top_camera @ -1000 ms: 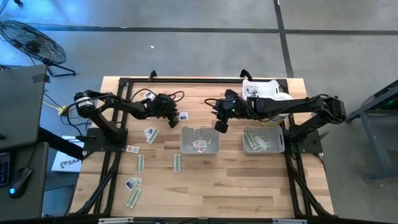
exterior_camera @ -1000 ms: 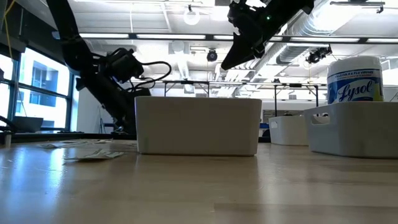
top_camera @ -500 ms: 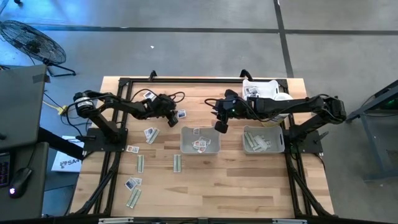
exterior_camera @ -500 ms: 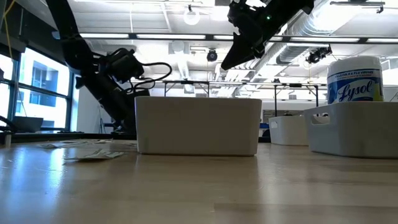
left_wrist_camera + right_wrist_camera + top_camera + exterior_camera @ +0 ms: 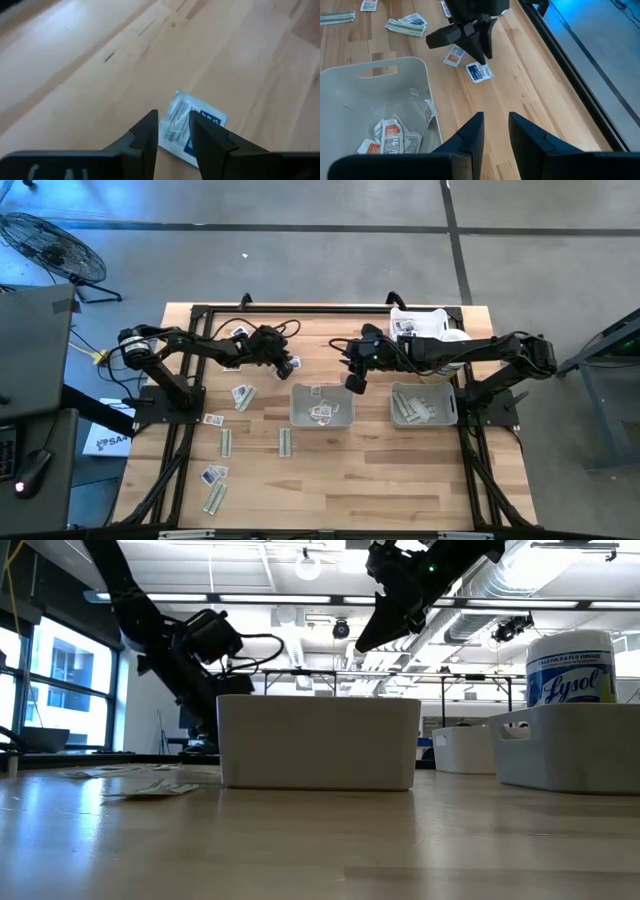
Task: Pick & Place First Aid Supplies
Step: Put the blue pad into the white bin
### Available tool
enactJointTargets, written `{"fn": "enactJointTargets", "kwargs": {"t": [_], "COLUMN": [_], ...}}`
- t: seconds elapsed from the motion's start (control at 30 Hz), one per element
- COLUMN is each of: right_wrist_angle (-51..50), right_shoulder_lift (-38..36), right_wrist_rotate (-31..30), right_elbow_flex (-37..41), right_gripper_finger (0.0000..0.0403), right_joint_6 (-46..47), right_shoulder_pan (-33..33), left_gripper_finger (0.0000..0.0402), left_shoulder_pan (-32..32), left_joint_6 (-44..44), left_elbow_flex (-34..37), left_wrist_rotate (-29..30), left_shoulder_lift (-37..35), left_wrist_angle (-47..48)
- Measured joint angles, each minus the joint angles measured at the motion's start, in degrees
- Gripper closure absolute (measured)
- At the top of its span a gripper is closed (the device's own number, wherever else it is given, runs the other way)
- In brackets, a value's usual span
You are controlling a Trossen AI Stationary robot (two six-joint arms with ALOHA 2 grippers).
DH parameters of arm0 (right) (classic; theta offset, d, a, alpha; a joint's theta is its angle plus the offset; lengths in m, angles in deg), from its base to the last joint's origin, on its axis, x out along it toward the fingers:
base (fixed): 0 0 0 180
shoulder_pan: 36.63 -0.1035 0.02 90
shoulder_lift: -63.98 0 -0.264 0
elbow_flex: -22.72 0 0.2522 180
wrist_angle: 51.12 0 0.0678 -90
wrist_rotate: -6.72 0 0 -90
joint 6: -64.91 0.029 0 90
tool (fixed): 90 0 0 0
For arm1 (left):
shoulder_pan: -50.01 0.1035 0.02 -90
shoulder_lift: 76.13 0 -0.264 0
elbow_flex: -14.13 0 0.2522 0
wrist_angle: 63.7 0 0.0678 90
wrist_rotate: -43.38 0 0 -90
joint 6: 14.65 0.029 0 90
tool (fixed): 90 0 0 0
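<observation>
A small squarish white packet with blue print [image 5: 192, 127] lies flat on the pale wooden table [image 5: 380, 480], beside the far left corner of the grey rectangular centre tray [image 5: 322, 406]. The left gripper [image 5: 284, 366] is held directly above this packet; in the left wrist view its two dark fingers [image 5: 144, 134] are parted by a narrow gap with nothing gripped between them, and the packet is seen through and just beyond that gap, apart from both tips as far as can be judged. In the right wrist view the same packet [image 5: 479, 71] is seen below the left gripper's tips, with a second white packet with orange print [image 5: 454, 55] just beside it. The right gripper [image 5: 354, 383] is raised over the table near the far right corner of the centre tray, its fingers [image 5: 470, 136] slightly spread and empty. Several white orange-printed packets [image 5: 387, 137] lie inside the centre tray. More packets and long pale green strips [image 5: 225, 442] are scattered on the table to the left of that tray.
</observation>
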Motion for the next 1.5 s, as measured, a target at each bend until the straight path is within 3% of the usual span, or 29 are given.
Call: {"fn": "enactJointTargets", "kwargs": {"t": [0.17,0.5,0.73,0.83,1.5], "right_wrist_angle": [0.0,0.0,0.0,0.0,0.0], "right_shoulder_lift": [0.0,0.0,0.0,0.0,0.0], "right_wrist_rotate": [0.01,0.01,0.05,0.24,2.68], "right_elbow_flex": [0.0,0.0,0.0,0.0,0.02], "right_gripper_finger": [0.032,0.032,0.032,0.032,0.032], "right_joint_6": [0.01,0.01,-0.01,0.0,1.21], "right_shoulder_pan": [0.0,0.0,0.0,0.0,-0.04], "left_gripper_finger": [0.0294,0.0298,0.0381,0.0393,0.0401], "left_shoulder_pan": [-0.02,-0.07,-0.07,-0.06,-0.02], "left_joint_6": [-2.95,-4.26,-6.94,-7.03,-3.6], "left_elbow_flex": [0.0,-0.26,-0.31,-0.22,0.13], "left_wrist_rotate": [0.76,3.11,7.44,7.74,2.88], "left_shoulder_lift": [1.94,8.05,11.21,11.32,-4.0], "left_wrist_angle": [2.02,-4.84,-7.89,-8.64,-3.51]}}
